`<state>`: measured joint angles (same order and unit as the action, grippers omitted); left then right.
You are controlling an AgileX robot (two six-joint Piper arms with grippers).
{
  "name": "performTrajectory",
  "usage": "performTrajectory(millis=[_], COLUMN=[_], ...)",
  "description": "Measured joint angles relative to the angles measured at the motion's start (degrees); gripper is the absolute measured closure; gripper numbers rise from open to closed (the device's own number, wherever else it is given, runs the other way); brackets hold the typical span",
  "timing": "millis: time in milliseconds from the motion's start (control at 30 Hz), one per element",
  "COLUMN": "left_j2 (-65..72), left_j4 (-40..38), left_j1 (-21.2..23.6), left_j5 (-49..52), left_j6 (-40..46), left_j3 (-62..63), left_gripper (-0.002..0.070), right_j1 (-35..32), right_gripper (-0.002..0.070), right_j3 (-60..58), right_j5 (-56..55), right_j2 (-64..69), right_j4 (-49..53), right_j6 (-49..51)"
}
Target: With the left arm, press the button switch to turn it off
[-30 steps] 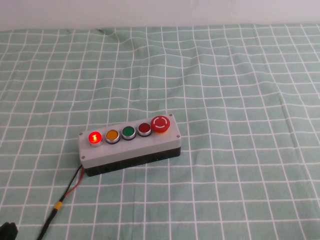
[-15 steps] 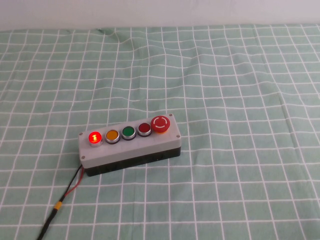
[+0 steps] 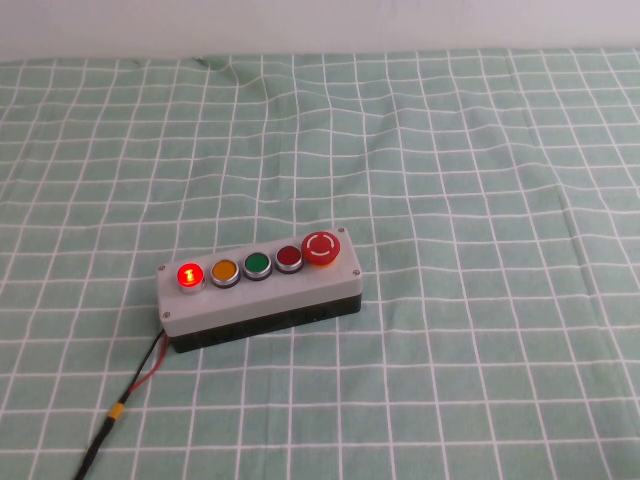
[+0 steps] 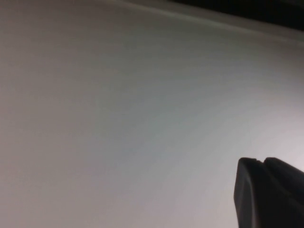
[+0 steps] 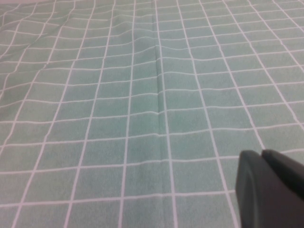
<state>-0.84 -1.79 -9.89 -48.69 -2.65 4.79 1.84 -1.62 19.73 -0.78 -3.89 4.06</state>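
Note:
The button switch is a small round red button, lit, at the left end of the row on the grey box. It sits next to the orange button. Neither arm shows in the high view. My left gripper shows only in the left wrist view, with its dark fingers closed together and empty, facing a plain pale surface. My right gripper shows only in the right wrist view, shut and empty above the green checked cloth.
The row also holds a green button, a darker red button and a large red mushroom button. A red and black cable runs from the box's left end to the near edge.
A dark tip at the lower left corner of the high view one second ago has gone out of view. The box and buttons have not moved; the red button stays lit.

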Motion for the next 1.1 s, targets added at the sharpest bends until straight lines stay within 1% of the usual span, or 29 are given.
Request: performTrajectory(millis=[100,367,533,600,700,833,1000,1100], left_j2=[0.0,1.2,9.8,14.3,19.4,23.2,27.5,30.9], left_j4=[0.0,0.0,-0.8,-2.6,-3.7,-4.3,-6.8,-7.1], left_j1=[0.0,0.0,0.0,0.0,0.0,0.0,0.0,0.0], left_j5=[6.7,37.1,58.8,64.7,68.9,68.7,68.3,72.6], left_j6=[0.0,0.0,-0.9,-1.4,-1.6,-2.5,-3.0,-2.2], left_j3=[8.0,29.4,40.3,43.2,45.9,46.2,46.2,47.0], left_gripper=[0.0678,0.0678,0.0678,0.0678,0.0678,0.0678,0.0678,0.0678], right_j1=[0.0,0.0,0.0,0.0,0.0,0.0,0.0,0.0], right_gripper=[0.0692,0.0692,0.0692,0.0692,0.0692,0.0692,0.0692,0.0692], right_j3=[0.0,0.0,0.0,0.0,0.0,0.0,0.0,0.0], right_j5=[0.0,0.0,0.0,0.0,0.0,0.0,0.0,0.0], right_j2=[0.0,0.0,0.0,0.0,0.0,0.0,0.0,0.0], right_j4=[0.0,0.0,0.0,0.0,0.0,0.0,0.0,0.0], right_j6=[0.0,0.0,0.0,0.0,0.0,0.0,0.0,0.0])
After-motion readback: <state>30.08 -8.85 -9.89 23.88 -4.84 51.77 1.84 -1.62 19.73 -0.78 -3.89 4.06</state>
